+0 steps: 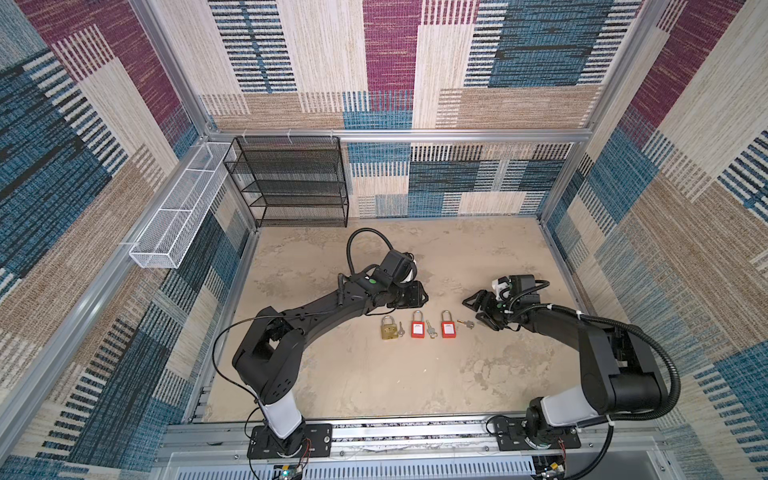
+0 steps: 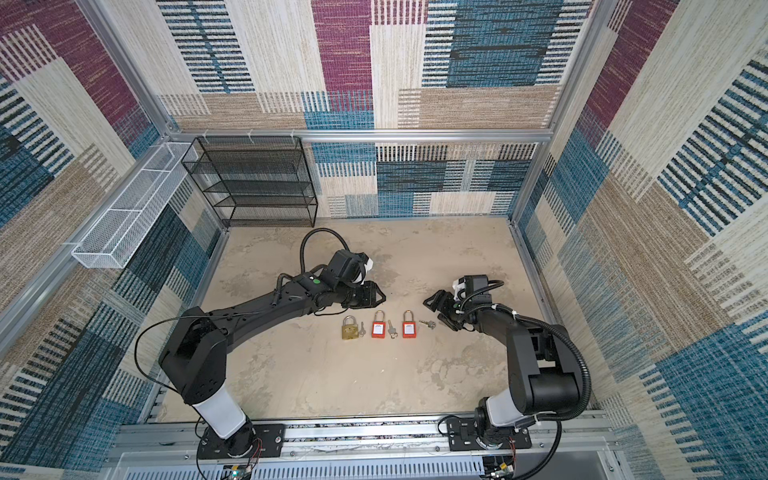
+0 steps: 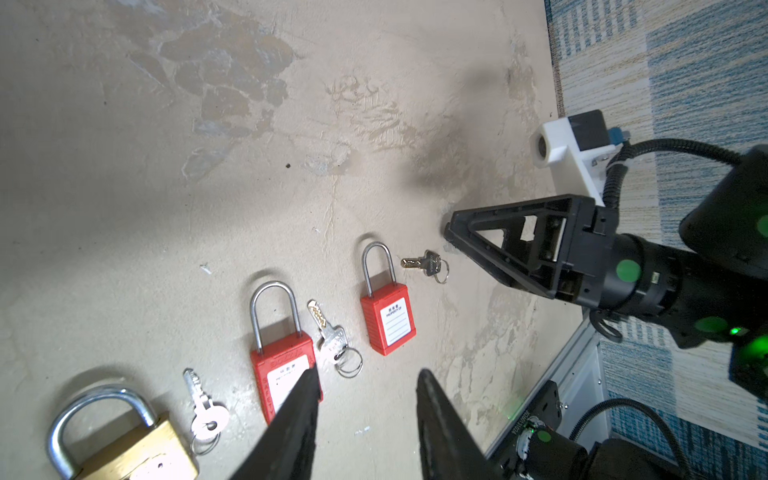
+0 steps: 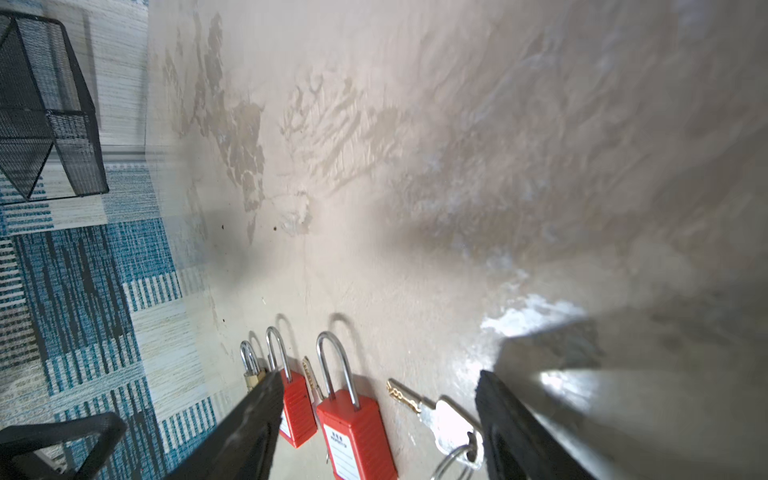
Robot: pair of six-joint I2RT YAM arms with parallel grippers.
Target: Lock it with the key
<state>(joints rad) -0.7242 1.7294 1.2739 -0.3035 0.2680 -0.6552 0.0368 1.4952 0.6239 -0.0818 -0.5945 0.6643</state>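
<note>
Three padlocks lie in a row on the sandy floor, each with a key to its right. They are a brass padlock (image 1: 387, 328) (image 3: 137, 449), a middle red padlock (image 1: 417, 326) (image 3: 278, 374) and a right red padlock (image 1: 447, 326) (image 4: 353, 428). All three shackles look closed. A gold-bladed key (image 1: 466, 323) (image 4: 444, 415) on a ring lies by the right red padlock. My right gripper (image 1: 473, 311) (image 4: 379, 374) stands open just beyond that key, holding nothing. My left gripper (image 1: 417, 295) (image 3: 368, 372) hovers open behind the middle red padlock, also holding nothing.
A black mesh shelf (image 1: 291, 183) stands against the back wall at the left. A white wire basket (image 1: 178, 208) hangs on the left wall. Aluminium frame rails (image 1: 415, 432) border the floor, with the arm bases along the front edge.
</note>
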